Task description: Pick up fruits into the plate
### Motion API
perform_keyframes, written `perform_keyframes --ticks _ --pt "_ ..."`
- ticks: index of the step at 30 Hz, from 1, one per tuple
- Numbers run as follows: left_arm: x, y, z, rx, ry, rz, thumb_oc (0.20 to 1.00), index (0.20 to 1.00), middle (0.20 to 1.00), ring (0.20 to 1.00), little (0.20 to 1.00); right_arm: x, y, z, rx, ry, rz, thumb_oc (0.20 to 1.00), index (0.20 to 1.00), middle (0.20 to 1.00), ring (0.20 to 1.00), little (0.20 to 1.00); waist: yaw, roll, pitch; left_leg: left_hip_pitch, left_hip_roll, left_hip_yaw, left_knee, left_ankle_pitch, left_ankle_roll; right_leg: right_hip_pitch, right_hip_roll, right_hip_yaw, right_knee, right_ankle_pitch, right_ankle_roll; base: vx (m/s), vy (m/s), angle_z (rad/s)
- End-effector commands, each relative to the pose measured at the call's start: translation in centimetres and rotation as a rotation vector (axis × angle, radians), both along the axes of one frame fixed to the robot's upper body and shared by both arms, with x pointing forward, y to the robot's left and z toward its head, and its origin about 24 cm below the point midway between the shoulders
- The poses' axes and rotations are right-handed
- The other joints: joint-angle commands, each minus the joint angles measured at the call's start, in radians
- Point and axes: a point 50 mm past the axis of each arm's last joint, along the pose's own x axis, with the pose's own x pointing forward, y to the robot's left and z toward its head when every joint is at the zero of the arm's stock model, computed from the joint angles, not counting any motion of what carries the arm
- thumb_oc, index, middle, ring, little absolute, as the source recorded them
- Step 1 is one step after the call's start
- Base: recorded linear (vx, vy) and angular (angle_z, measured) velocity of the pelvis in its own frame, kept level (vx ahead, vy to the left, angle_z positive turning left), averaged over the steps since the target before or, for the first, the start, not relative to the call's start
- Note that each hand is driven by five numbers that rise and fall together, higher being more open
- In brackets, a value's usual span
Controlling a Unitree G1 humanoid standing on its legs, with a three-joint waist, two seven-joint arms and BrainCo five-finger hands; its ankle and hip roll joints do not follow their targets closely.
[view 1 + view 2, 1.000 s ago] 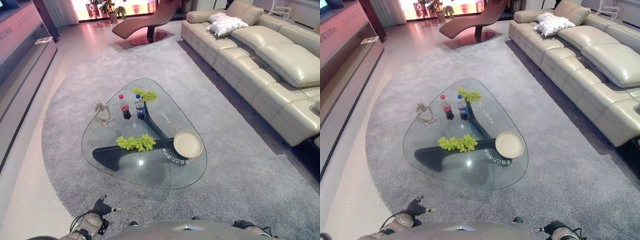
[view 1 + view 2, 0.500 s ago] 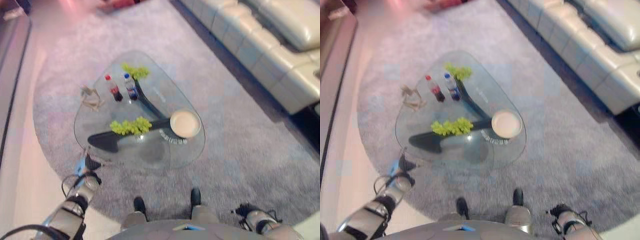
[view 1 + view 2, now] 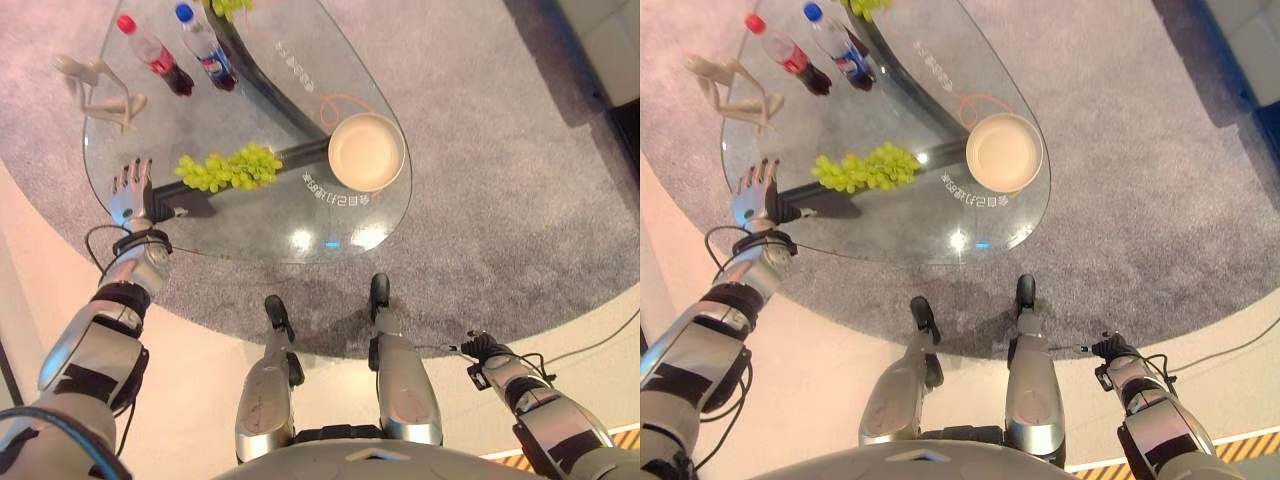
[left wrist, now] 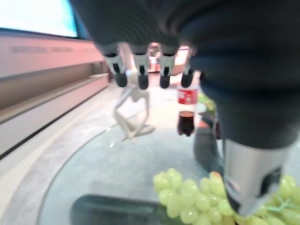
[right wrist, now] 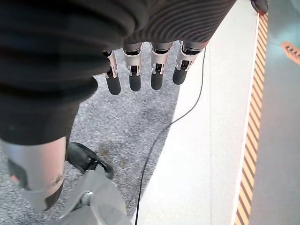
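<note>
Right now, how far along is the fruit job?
Nothing is done yet: the plate is bare. In hand: the left hand, fingers straight and holding nothing, is raised at the glass table's edge beside the near bunch of green grapes. The right hand hangs low over the carpet. Left: both grape bunches, including the far bunch.
</note>
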Motion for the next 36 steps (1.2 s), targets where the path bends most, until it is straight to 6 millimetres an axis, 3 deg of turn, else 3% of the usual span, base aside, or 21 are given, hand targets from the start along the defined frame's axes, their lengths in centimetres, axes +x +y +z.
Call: perform_keyframes --ticks 1,15,25,36 --pt "-0.1 2.7 3.9 0.131 -0.025 0.069 1.000 1.000 1.000 1.000 1.000 -0.9 -1.7 0.3 -0.046 -0.004 -0.045 1.000 1.000 1.000 1.000 1.000 -0.003 -0.017 0.002 -0.169 -0.074 -0.121 0.153 -0.111 0.016 -0.118 0.041 0.048 0.187 -0.148 -0.016 -0.06 -0.016 0.00" --pt "1.5 1.7 7.6 0.228 -0.077 0.052 1.000 1.000 1.000 1.000 1.000 1.6 -1.4 1.9 -0.015 -0.121 -0.089 1.000 1.000 1.000 1.000 1.000 -0.028 -0.031 0.002 -0.327 -0.079 -0.096 0.187 -0.090 0.007 -0.285 0.050 0.026 0.225 -0.133 -0.022 -0.01 -0.002 0.01" --pt "2.1 0.9 9.4 0.293 -0.112 0.037 1.000 1.000 1.000 1.000 1.000 2.9 -1.5 3.1 -0.010 -0.219 -0.088 1.000 1.000 1.000 1.000 1.000 -0.047 -0.045 0.002 -0.470 -0.075 -0.071 0.302 -0.120 0.009 -0.421 0.049 0.023 0.306 -0.145 -0.028 0.00 0.004 -0.01" --pt "1.8 1.9 12.3 0.409 -0.172 0.152 1.000 1.000 1.000 1.000 1.000 3.3 -0.8 3.4 0.008 -0.295 -0.053 1.000 1.000 1.000 1.000 1.000 -0.073 -0.086 0.002 -0.585 -0.066 -0.060 0.411 -0.167 0.018 -0.533 0.059 0.032 0.359 -0.142 -0.031 0.01 -0.003 -0.01"
